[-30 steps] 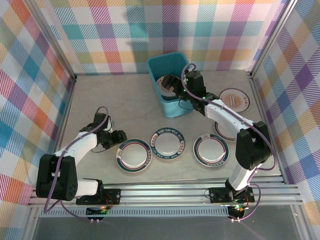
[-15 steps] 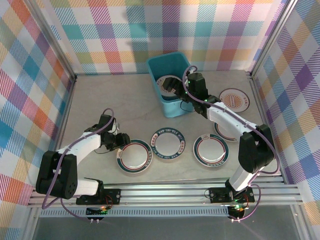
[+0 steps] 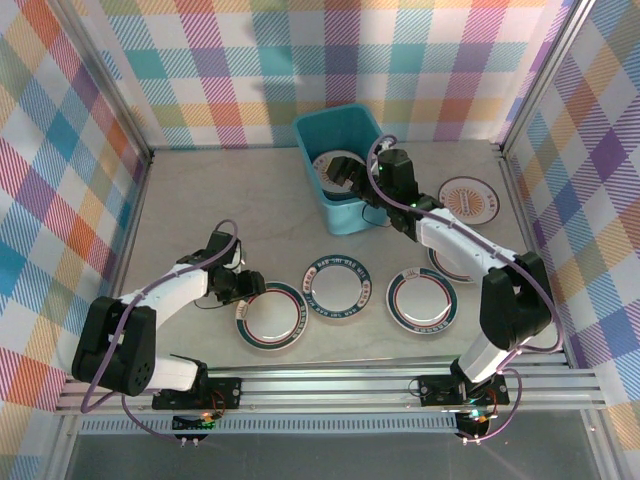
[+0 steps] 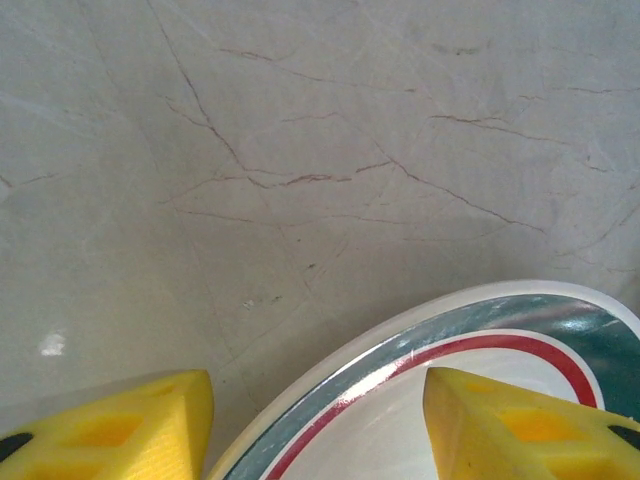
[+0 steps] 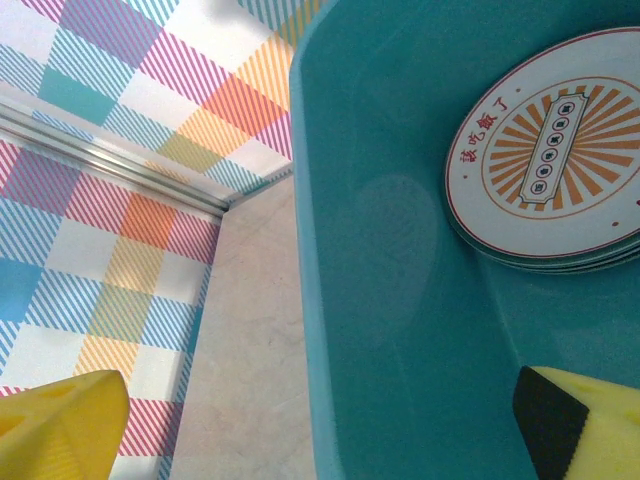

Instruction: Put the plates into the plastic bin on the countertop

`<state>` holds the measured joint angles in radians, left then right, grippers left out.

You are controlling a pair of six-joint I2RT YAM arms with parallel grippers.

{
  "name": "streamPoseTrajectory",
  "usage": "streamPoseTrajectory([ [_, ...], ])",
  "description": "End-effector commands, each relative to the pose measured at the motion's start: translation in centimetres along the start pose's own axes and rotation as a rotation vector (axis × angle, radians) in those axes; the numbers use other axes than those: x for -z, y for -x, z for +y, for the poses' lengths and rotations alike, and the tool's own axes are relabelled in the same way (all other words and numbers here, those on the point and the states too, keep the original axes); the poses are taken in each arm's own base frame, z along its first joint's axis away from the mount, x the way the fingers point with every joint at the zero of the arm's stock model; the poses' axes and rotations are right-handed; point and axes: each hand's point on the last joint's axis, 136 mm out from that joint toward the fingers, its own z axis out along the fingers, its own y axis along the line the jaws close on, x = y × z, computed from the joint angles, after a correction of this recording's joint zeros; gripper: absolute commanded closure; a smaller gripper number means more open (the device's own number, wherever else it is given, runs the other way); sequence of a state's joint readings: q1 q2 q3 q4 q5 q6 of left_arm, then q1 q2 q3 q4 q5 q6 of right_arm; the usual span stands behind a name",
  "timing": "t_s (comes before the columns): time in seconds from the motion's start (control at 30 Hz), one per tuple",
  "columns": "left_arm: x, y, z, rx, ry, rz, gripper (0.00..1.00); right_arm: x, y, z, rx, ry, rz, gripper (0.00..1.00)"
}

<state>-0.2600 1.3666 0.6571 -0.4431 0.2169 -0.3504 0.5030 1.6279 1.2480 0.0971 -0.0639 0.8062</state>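
countertop point(image 3: 220, 200): pale marbled surface between plaid walls point(image 3: 200, 60); it carries the bin and the loose plates.
plastic bin point(image 3: 345, 215): teal tub standing upright at the back middle of the countertop.
stack in the bin point(image 5: 550, 165): several plates lying flat at one end of the bin floor, with an orange sunburst plate on top.
loose plates: three lie in a row near the front. The teal-rimmed plate point(image 3: 271, 315) is on the left, the dark-rimmed plate point(image 3: 339, 285) just beside it, and the red-ringed plate point(image 3: 423, 300) further right. A sunburst plate point(image 3: 470, 197) lies right of the bin, and a half-hidden plate point(image 3: 447, 270) sits partly under the right arm.
right gripper point(image 5: 320, 400): hovers above the bin's open top, fingers spread wide with nothing between them.
left gripper point(image 4: 318, 390): low at the left edge of the teal-rimmed plate, fingers partly apart and straddling its rim. One yellow pad point(image 4: 130, 420) is over bare countertop with a gap to the rim; the other is over the plate.
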Motion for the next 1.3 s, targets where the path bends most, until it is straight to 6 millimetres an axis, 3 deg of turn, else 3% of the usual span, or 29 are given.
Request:
streamPoseTrajectory([
  [0.0,-0.7,-1.6,0.6,-0.009,0.040,0.061,0.43,0.4,-1.1,-1.7,-0.024,-0.047,0.027,0.01],
  [0.23,-1.0,-1.4,0.7,-0.013,0.074,0.069,0.51,0.7,-1.4,-2.0,-0.029,-0.052,0.030,0.01],
  [0.83,1.5,0.2,1.7,0.120,0.119,-0.106,0.63,0.7,-1.9,-2.6,-0.034,-0.071,0.041,0.00],
  [1.03,1.9,-1.7,2.7,0.109,0.151,-0.059,0.60,0.5,-2.1,-2.8,-0.047,-0.068,0.045,0.00],
  [1.17,2.6,-2.4,3.4,0.099,0.176,-0.059,0.45,0.4,-2.3,-3.0,-0.055,-0.067,0.050,0.00],
  [1.27,2.4,-3.1,3.4,0.110,0.160,-0.046,0.43,0.4,-2.4,-3.0,-0.058,-0.063,0.050,0.00],
])
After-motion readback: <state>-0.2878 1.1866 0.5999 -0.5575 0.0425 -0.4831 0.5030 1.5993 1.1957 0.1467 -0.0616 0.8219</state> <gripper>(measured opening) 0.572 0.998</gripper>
